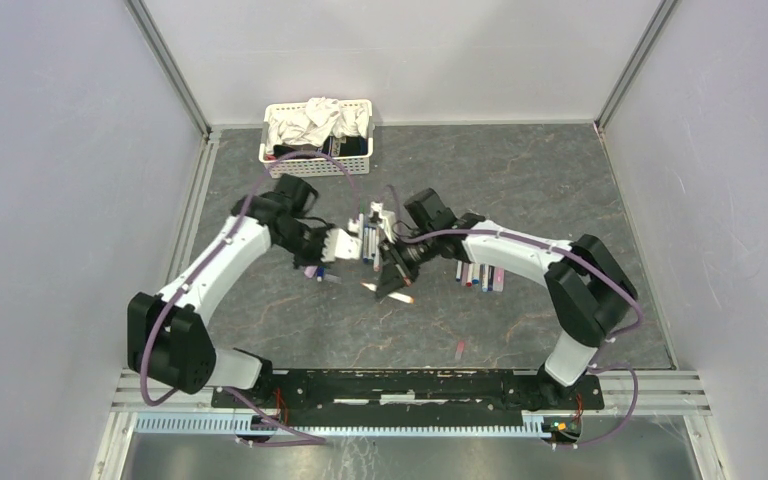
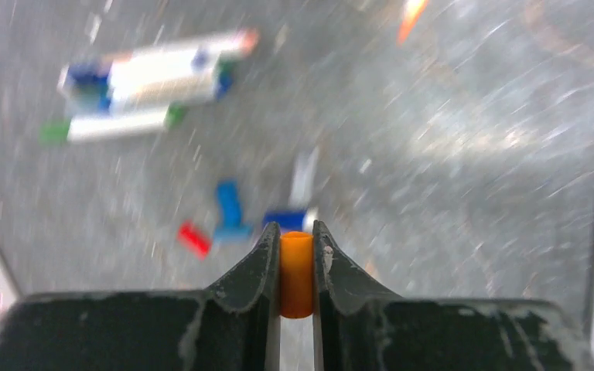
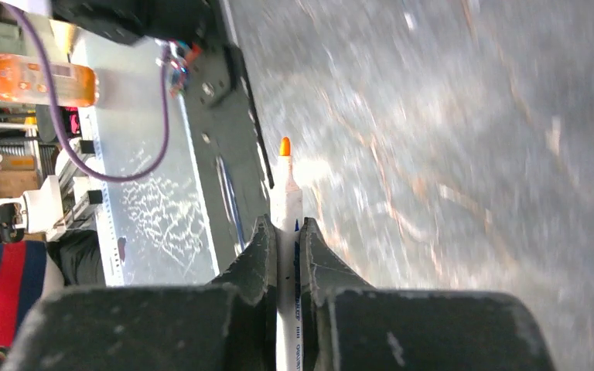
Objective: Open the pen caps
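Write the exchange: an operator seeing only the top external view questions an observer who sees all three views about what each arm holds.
Operator: I can't make out what the left arm is holding. What is it?
Observer: The left wrist view shows the left gripper shut on an orange cap.
Operator: And the right arm?
Observer: The right wrist view shows the right gripper shut on a white pen whose orange tip is bare.

Bright even light; motion-blurred wrist views.
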